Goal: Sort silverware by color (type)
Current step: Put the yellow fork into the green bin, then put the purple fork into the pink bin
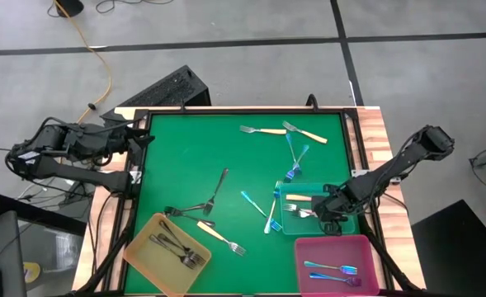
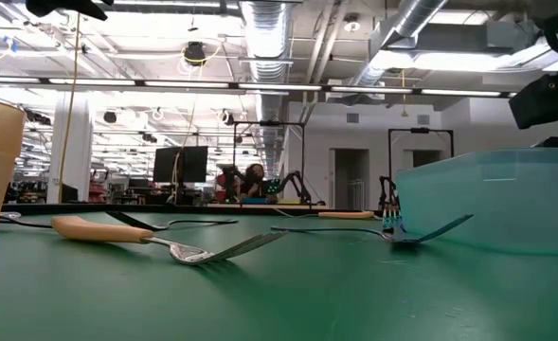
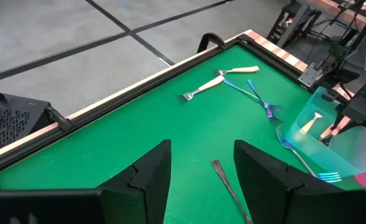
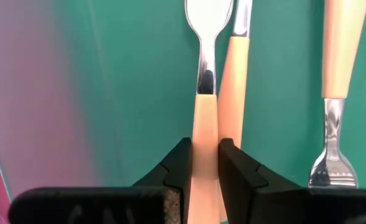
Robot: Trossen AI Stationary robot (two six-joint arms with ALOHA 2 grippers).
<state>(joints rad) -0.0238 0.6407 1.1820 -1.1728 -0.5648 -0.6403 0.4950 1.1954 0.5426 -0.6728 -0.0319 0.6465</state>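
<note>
Right gripper (image 4: 204, 163): clamped on the cream handle of a spoon (image 4: 205, 93); only its wrist view shows this grip, over the teal tray (image 1: 344, 224) at 4 o'clock.
Left gripper (image 3: 201, 168): parted and empty, waiting at the mat's 10 o'clock edge.
Surface: green mat (image 1: 193, 157) in a wood-edged frame; grey floor around.
Room: the low view alone shows a hall with ceiling pipes.
Other things: grey forks (image 1: 175, 244) in the yellow tray (image 1: 143, 256) at 7 o'clock, blue forks (image 1: 332, 269) in the pink tray (image 1: 309, 272) at 5, loose forks (image 1: 284, 132) at 1 o'clock.

Bright even overhead light, soft shadows, blurred close-up wrist view.
</note>
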